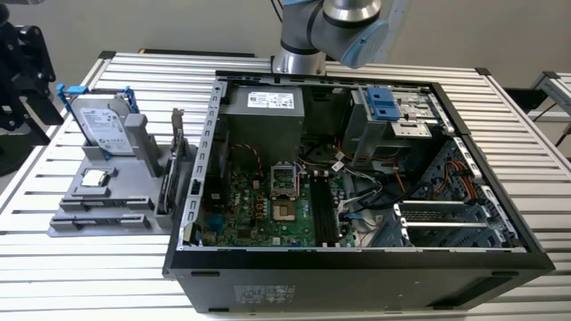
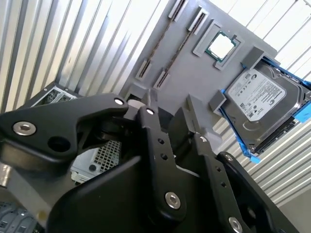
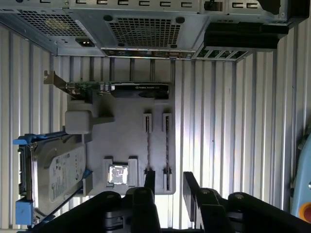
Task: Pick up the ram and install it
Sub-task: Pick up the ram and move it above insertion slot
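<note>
Two thin ram sticks stand on edge in slotted posts of a grey holder, side by side. In the second wrist view the ram appears as two dark thin lines on the same holder. My gripper hangs above the holder's end near the ram, open, with nothing between its black fingers. One fingertip overlaps the end of one stick in the first wrist view; I cannot tell whether it touches. In the second wrist view my gripper is spread wide.
On the holder also sit a silver hard drive in a blue bracket, a processor chip and an upright expansion card. The open computer case lies beside it, with dark memory slots on the green motherboard.
</note>
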